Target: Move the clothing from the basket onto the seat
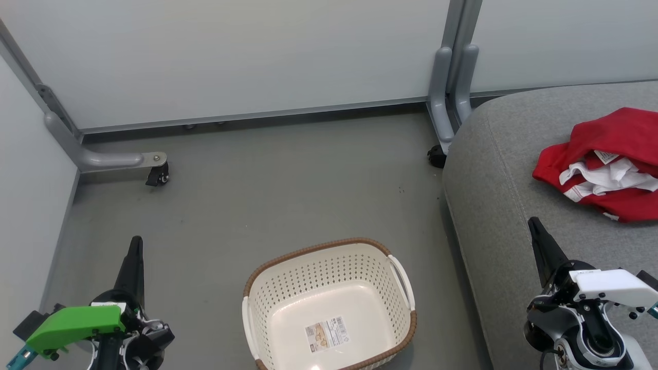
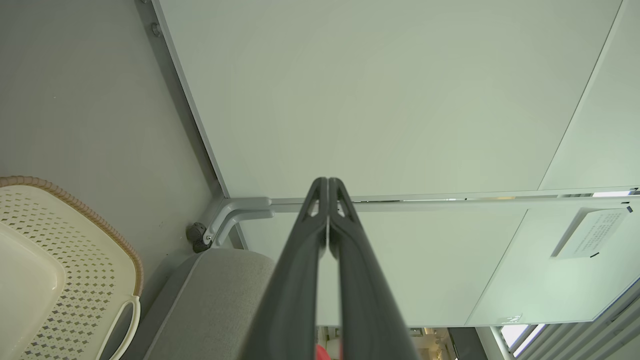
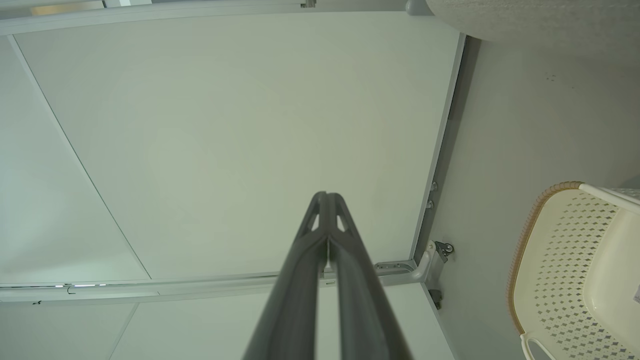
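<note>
Here grey floor meets pale partition panels.

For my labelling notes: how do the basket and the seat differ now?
The basket is cream perforated plastic; the seat is grey fabric. The basket is small; the seat is much larger. The seat bears the red clothing; the basket holds none of it. Both have rounded corners.

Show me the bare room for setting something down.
Free: grey fabric seat left of the red-and-white clothing heap; grey floor between white partition wall and cream perforated basket. Crowded: the seat's right edge, under the clothing.
</note>
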Motion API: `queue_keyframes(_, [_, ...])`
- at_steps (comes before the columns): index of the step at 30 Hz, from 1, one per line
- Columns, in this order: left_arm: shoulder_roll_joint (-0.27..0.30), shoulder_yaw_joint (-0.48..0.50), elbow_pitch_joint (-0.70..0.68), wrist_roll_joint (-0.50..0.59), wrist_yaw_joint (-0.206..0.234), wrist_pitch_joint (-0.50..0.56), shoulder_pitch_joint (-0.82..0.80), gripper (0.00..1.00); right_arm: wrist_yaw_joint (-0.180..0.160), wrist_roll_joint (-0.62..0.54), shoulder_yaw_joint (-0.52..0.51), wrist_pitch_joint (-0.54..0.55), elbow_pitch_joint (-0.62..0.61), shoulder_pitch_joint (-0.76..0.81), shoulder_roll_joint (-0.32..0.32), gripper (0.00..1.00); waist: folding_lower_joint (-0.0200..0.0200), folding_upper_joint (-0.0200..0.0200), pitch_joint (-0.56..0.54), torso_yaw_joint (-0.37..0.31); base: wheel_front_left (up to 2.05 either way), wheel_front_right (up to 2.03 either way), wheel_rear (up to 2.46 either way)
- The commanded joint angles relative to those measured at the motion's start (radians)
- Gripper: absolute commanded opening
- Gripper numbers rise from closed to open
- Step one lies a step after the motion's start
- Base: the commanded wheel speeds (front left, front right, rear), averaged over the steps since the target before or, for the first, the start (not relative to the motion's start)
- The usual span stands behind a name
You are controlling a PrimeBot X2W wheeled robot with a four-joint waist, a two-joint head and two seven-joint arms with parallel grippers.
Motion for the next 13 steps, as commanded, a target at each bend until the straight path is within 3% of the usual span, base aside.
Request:
queue_keyframes(1, [0.0,0.004,0.001,0.003,-0.004,0.003,-0.015,0.0,0.0,-0.006,-0.004,0.004,0.003,-0.006,0.002,0.0,0.0,0.0,0.0,0.0,0.0,0.0,0.0])
queue_keyframes(13, [-0.001,0.007,0.001,0.005,-0.004,0.004,-0.015,0.0,0.0,-0.008,-0.007,0.007,0.003,-0.007,0.004,0.0,0.0,0.0,0.0,0.0,0.0,0.0,0.0])
